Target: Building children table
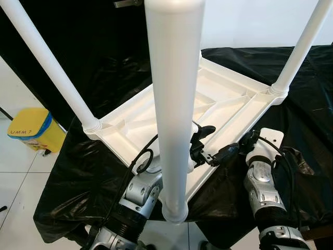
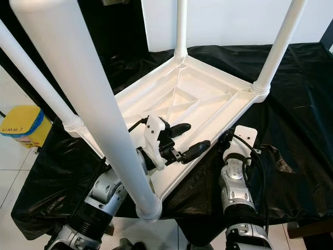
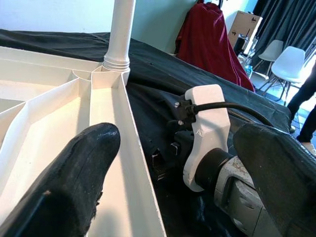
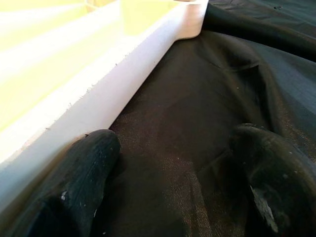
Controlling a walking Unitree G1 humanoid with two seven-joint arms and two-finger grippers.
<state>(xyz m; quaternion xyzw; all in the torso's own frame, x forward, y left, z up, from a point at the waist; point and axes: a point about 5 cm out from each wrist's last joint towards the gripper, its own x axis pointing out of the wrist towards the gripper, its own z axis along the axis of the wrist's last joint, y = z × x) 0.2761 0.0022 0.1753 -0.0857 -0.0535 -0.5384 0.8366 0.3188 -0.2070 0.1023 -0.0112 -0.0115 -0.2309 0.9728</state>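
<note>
We have the children's table [image 2: 187, 99] upside down on the black-draped worktop [image 2: 302, 104], its ribbed white underside facing up and four white legs [image 2: 278, 44] standing out of the corner sockets — all four look seated, so we judge the build close to done. It lies top-down, we reckon, because that gives the legs a flat base to be pushed into and keeps the sockets within reach. The plastic is glossy and clean, with diagonal stiffening ribs meeting near the middle; the near leg [image 1: 174, 104] rises right in front of our head camera.

Our left gripper [image 2: 183, 139] hovers over the near edge of the tabletop, fingers [image 3: 74, 173] spread wide with one above the ribbed tray and one beyond the rim — holding nothing. Our right gripper [image 4: 168, 192] sits low on the black cloth just beside that same edge, fingers [image 4: 74, 173] also apart and empty, one close against the white rim. Off to our left a yellow bin [image 1: 28, 127] stands on the tiled floor.
</note>
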